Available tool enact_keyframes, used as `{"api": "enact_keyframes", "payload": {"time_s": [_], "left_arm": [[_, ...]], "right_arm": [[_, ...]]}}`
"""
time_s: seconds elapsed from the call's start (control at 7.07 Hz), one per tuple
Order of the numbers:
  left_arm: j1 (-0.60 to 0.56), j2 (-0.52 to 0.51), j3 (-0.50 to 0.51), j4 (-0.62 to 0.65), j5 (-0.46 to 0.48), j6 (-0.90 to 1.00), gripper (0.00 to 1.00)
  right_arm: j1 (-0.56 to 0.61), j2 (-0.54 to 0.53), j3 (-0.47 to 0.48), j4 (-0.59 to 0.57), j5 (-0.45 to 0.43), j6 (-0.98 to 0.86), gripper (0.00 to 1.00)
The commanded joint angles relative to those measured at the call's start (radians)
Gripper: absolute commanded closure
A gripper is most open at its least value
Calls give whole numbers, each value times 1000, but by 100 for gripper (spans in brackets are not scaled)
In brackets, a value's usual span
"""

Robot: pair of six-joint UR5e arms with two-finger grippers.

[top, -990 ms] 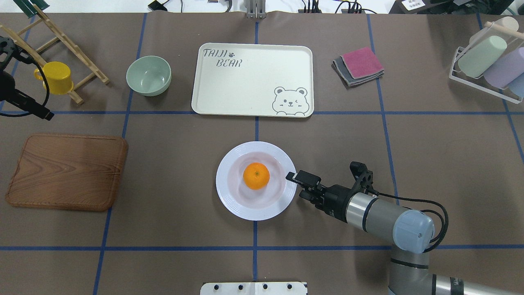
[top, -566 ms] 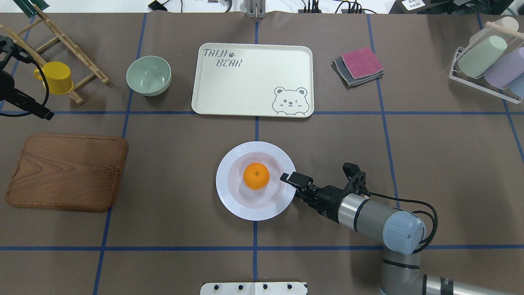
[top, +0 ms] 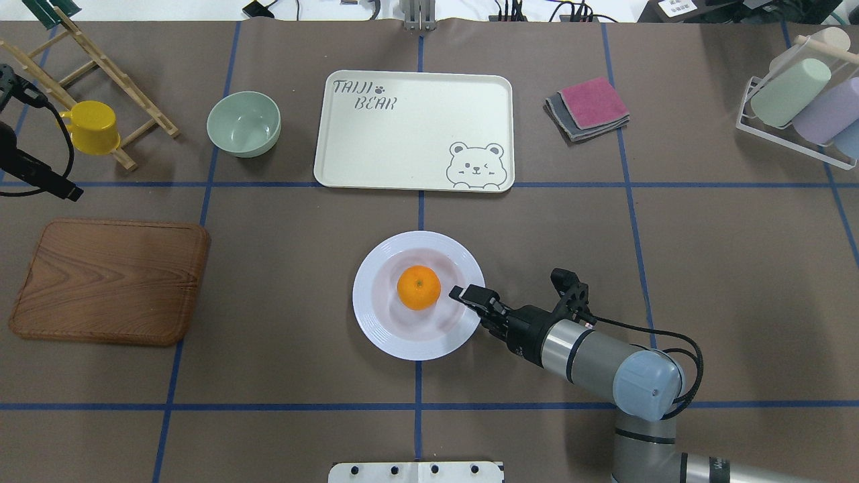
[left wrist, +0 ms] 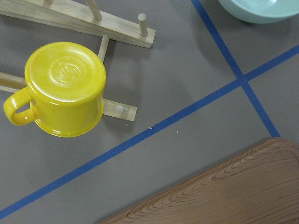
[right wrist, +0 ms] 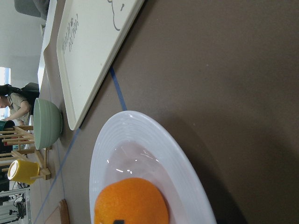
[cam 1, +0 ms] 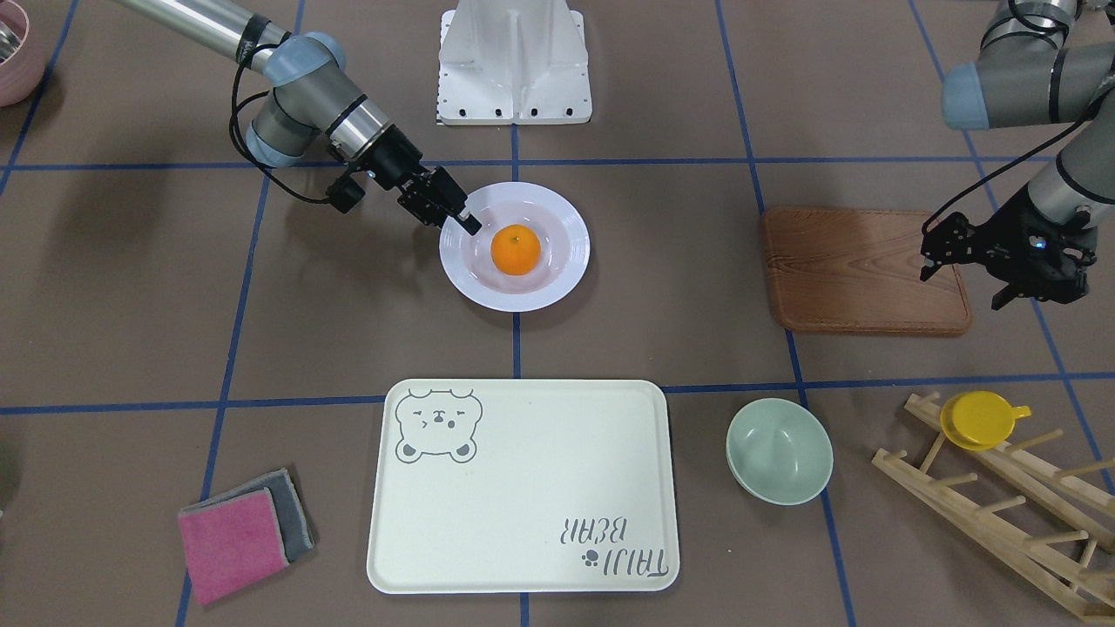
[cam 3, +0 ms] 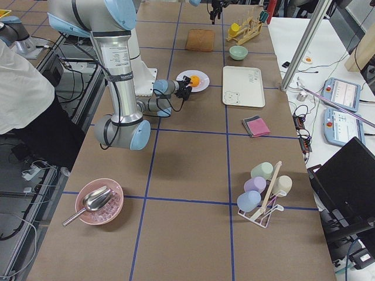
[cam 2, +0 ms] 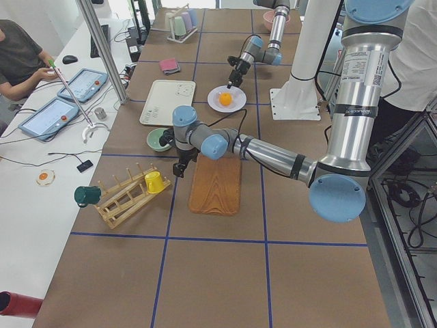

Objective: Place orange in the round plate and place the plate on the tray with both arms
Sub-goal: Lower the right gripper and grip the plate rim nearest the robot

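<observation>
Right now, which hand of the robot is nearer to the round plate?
Right. The right hand is at the round plate's rim, on the robot's right side of it. The left hand hangs far off, by the wooden board's outer end.

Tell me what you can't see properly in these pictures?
Right gripper: the overhead view shows fingers over the rim of the round plate, not beneath it, so a grip is unclear.
Left gripper: cut off by the overhead view's left edge; but plainly open in the front-facing view.
</observation>
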State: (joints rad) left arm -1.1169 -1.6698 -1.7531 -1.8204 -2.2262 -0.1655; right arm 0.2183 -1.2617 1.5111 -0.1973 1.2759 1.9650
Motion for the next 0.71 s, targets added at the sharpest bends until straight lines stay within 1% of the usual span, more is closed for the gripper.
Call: {"api": "enact_keyframes", "payload": {"time_s": [0.0,0.14,0.57], "left_arm": [[2,5,-6,1,0,-2,1],[2,5,-5,1,0,-2,1],[3,4,-6,1,0,-3,1]], "right_arm": [[-7,-2,1,1,-13,-2,71],[-7,-10,1,1,-13,-2,66],[0,-10,8,3,-13,-2,64]]}}
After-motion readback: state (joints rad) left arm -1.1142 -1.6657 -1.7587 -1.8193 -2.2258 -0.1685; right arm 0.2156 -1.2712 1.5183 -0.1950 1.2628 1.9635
